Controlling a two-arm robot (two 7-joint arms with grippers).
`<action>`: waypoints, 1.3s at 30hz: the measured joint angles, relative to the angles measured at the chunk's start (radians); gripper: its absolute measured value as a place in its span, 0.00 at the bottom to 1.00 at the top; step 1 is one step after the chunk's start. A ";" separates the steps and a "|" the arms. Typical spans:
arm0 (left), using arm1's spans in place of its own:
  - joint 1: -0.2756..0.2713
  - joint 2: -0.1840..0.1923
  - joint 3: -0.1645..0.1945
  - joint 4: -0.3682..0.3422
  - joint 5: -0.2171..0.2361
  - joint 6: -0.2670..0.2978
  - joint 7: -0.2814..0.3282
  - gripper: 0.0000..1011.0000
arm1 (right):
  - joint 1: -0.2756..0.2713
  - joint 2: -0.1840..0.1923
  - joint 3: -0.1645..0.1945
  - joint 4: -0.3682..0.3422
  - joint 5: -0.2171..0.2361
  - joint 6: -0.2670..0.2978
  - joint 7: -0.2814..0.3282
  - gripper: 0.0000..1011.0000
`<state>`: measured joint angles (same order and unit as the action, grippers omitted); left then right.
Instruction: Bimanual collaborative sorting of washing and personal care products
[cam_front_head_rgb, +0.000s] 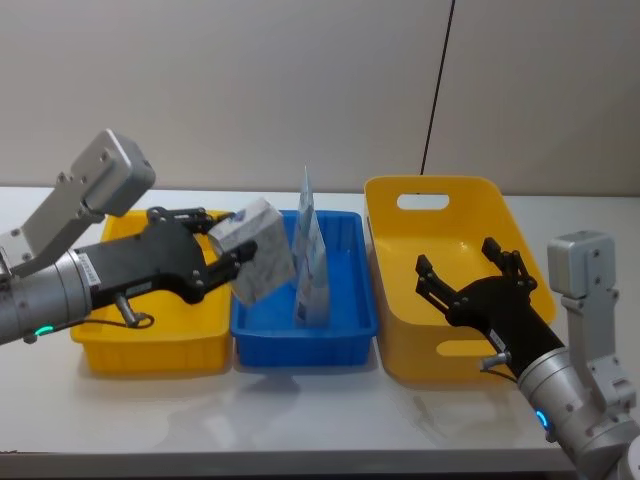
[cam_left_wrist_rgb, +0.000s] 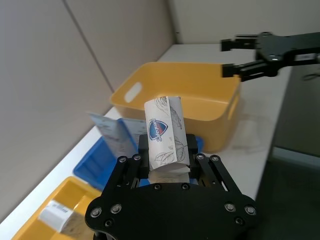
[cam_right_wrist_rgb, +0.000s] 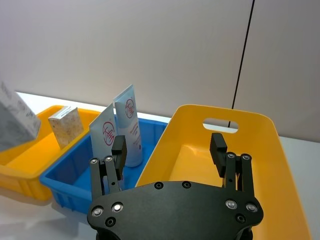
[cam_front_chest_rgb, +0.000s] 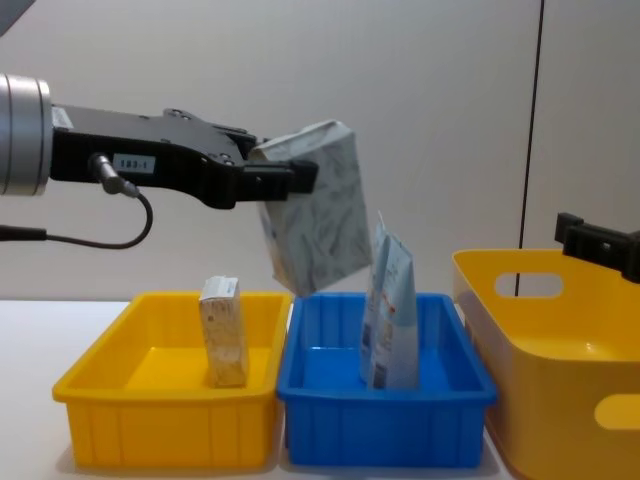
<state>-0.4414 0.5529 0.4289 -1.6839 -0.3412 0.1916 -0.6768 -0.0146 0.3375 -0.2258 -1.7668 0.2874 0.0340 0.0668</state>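
**Left arm's got the leafy pack up in the air over the trays**

Left pincer (cam_front_head_rgb: 238, 240) is clenched on the whitish leaf-print pack (cam_front_head_rgb: 262, 256), centre-left of the head view; the pack hangs tilted in the air, roughly above where the small yellow tray (cam_front_head_rgb: 150, 355) meets the blue tray (cam_front_head_rgb: 300, 345), touching neither. Right pincer (cam_front_head_rgb: 468, 265) is spread wide with nothing in it, hovering over the big yellow bin (cam_front_head_rgb: 400, 340) at the right of the frame. Two pale-blue pouches (cam_front_head_rgb: 312, 262) stand upright in the blue tray; a smaller speckled box (cam_front_chest_rgb: 224, 330) stands in the small yellow tray, lower left of the chest view.

My guess on handling: the pack looks light and boxy, fairly stiff, but the wrapper is probably slick; it's pinched at one end only, so it could swivel; squeezing the broad flat faces nearer the middle seems safer. The pouches look floppy and top-heavy; a bump would likely tip them.
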 joint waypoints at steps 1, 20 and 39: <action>-0.002 0.002 0.003 0.000 -0.003 -0.002 -0.010 0.37 | 0.000 0.000 0.000 0.000 0.000 0.000 0.000 0.99; -0.058 0.026 0.094 0.031 -0.079 -0.059 -0.248 0.37 | 0.000 0.000 0.000 0.000 0.000 0.000 0.000 0.99; -0.079 0.027 0.141 0.041 -0.110 -0.076 -0.317 0.37 | 0.000 0.000 0.000 0.000 0.000 0.000 0.000 0.99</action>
<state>-0.5200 0.5803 0.5695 -1.6433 -0.4517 0.1159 -0.9937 -0.0146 0.3374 -0.2258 -1.7668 0.2873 0.0340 0.0668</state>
